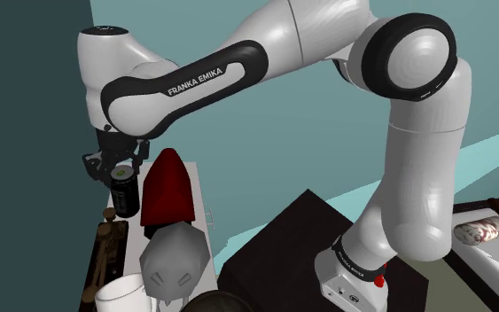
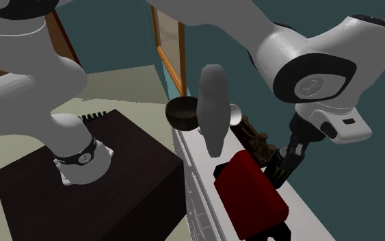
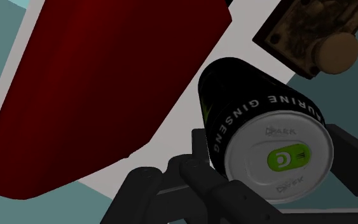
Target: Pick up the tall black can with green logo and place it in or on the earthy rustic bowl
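Observation:
The tall black can (image 3: 247, 105) has a silver lid with a green logo and stands upright at the table's far end, beside a dark red object (image 3: 101, 83). My gripper (image 3: 279, 175) comes down over its top, one black finger (image 3: 203, 184) against each side of the rim, shut on it. In the shoulder view the gripper (image 1: 120, 167) sits over the can (image 1: 126, 195). In the second exterior view the gripper (image 2: 290, 159) grips the can (image 2: 277, 171), whose green logo shows. The dark brown bowl (image 2: 183, 113) stands at the table's other end, beyond a grey object.
The red object (image 1: 166, 191) lies close beside the can. A grey rounded object (image 1: 176, 257) and a white cup (image 1: 119, 297) stand between can and bowl (image 1: 214, 303). A wooden piece (image 1: 105, 253) lies along the table's edge (image 2: 191, 178). My dark stand (image 2: 81, 185) is beside the table.

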